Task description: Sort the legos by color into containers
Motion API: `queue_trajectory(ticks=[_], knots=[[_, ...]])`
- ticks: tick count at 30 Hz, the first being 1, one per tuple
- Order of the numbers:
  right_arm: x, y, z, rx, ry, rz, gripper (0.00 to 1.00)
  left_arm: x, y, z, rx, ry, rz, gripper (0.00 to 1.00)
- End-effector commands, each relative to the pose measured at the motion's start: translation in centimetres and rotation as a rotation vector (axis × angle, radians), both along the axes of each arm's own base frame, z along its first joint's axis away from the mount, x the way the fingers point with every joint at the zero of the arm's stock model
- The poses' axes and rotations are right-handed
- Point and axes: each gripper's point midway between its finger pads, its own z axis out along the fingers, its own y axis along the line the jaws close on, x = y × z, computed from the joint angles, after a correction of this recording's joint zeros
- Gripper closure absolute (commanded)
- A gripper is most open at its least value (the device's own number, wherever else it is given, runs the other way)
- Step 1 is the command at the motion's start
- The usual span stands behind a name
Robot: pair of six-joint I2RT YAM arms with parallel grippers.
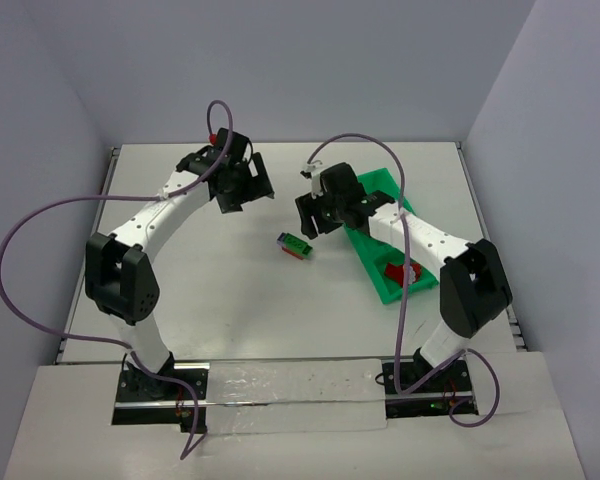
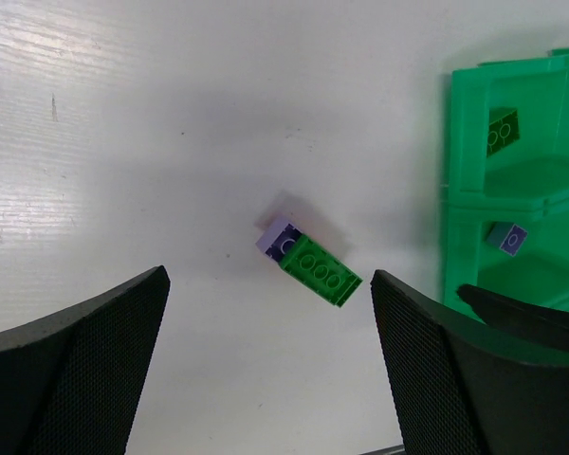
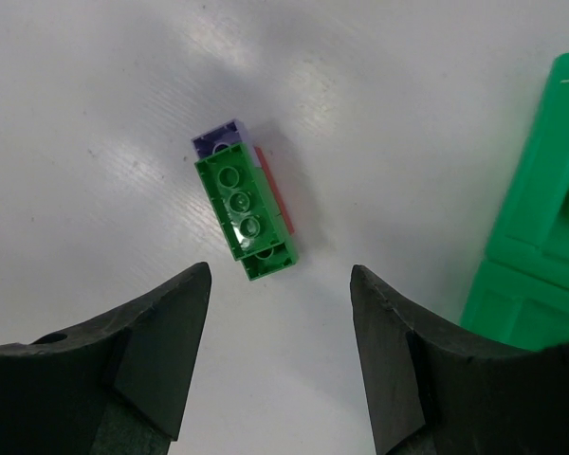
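A small stack of legos lies on the white table: a green brick (image 1: pixel 297 245) joined to a purple brick (image 2: pixel 279 239), with a red piece (image 3: pixel 273 190) under its side. It shows in the left wrist view (image 2: pixel 321 270) and the right wrist view (image 3: pixel 245 216). The long green tray (image 1: pixel 373 262) lies to its right and holds a red brick (image 1: pixel 400 272), a green brick (image 2: pixel 501 131) and a purple brick (image 2: pixel 510 239) in separate compartments. My left gripper (image 1: pixel 248 185) is open and empty, up and left of the stack. My right gripper (image 1: pixel 313 217) is open and empty, just above and to the right of the stack.
The right arm lies over the tray's middle and hides part of it. The tray's wall (image 3: pixel 536 237) is close on the right of the right gripper. A dark part of the right gripper (image 2: pixel 526 322) shows over the tray in the left wrist view.
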Motion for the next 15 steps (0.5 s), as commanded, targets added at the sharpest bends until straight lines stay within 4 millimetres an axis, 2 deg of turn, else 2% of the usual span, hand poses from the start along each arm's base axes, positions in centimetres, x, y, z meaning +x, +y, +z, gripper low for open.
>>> queue_trajectory(ticks=[1, 3, 7, 11, 15], knots=[[-0.1, 1.8, -0.1, 0.032, -0.038, 0.096, 0.33, -0.9, 0.4, 0.6, -0.012, 0.035, -0.056, 0.05], [-0.2, 2.0, -0.8, 0.03, -0.092, 0.15, 0.36, -1.4, 0.5, 0.3, -0.017, 0.041, -0.075, 0.05], [-0.2, 1.8, -0.6, 0.015, -0.175, 0.199, 0.36, -2.4, 0.8, -0.2, -0.03, 0.039, -0.113, 0.04], [-0.8, 2.5, -1.9, -0.053, -0.143, 0.289, 0.34, -1.9, 1.5, -1.2, -0.041, 0.047, -0.112, 0.05], [-0.3, 3.4, -2.3, -0.073, -0.139, 0.302, 0.33, -1.0, 2.1, -1.2, -0.033, 0.04, -0.1, 0.04]])
